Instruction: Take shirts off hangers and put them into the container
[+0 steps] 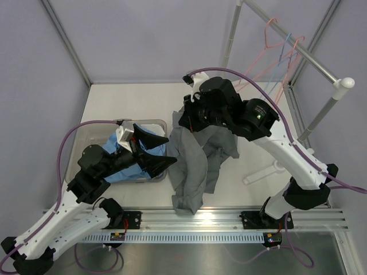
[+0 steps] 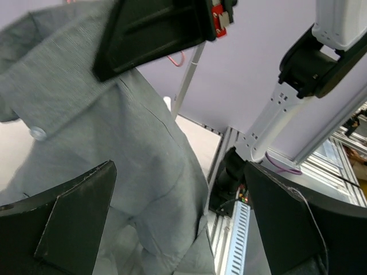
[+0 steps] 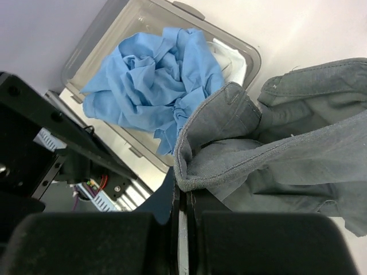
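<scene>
Black right gripper (image 3: pixel 182 197) clamps the grey fabric shirt (image 3: pixel 287 154), draped right of the translucent grey plastic tub (image 3: pixel 114 28) holding a light blue shirt (image 3: pixel 155 80); left gripper (image 1: pixel 152 148) gapes wide, apparently above it.

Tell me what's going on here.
The right gripper is shut on the grey shirt near its collar, holding it up just right of the container. The left gripper hangs wide open over the container, facing that shirt. The light blue shirt and white shirt lie in the container. The hangers hang bare on the rack.
</scene>
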Robot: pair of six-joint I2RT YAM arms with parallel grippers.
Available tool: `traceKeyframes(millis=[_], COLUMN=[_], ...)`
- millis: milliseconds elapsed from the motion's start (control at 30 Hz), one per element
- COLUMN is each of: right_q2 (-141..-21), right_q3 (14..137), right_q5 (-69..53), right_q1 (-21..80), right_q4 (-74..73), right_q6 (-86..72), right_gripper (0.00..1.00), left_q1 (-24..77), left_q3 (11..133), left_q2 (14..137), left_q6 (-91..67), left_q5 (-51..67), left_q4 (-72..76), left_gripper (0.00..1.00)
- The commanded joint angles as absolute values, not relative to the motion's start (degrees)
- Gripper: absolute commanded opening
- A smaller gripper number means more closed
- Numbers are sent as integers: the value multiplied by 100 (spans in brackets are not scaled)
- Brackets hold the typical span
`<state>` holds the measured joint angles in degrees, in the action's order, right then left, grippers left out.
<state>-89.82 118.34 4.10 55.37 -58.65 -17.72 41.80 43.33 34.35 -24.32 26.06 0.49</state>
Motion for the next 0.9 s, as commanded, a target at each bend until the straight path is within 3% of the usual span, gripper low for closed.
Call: traceKeyframes(millis=[0, 333, 533, 867], right_q2=[-8622, -8596, -8561, -8376], right_q3=[11848, 12445, 12463, 12217], right_q5=[-121, -703, -975, -1414], right_q1=[5528, 5528, 5528, 5528], right_q4=[-5704, -5897, -5845, -5617], right_q6=[-1714, -1767, -1793, -1933], right_gripper=[0, 0, 0, 0], left_q1=[4315, 4701, 5756, 6240], left_q3=[4263, 3806, 3630, 3752], left_q2=[3507, 4052, 4069, 5570], left_q6=[-2137, -1451, -301, 544], left_q5=[2119, 1786, -558, -2724], left_q4=[677, 1520, 1870, 3620], left_gripper=[99, 99, 99, 99])
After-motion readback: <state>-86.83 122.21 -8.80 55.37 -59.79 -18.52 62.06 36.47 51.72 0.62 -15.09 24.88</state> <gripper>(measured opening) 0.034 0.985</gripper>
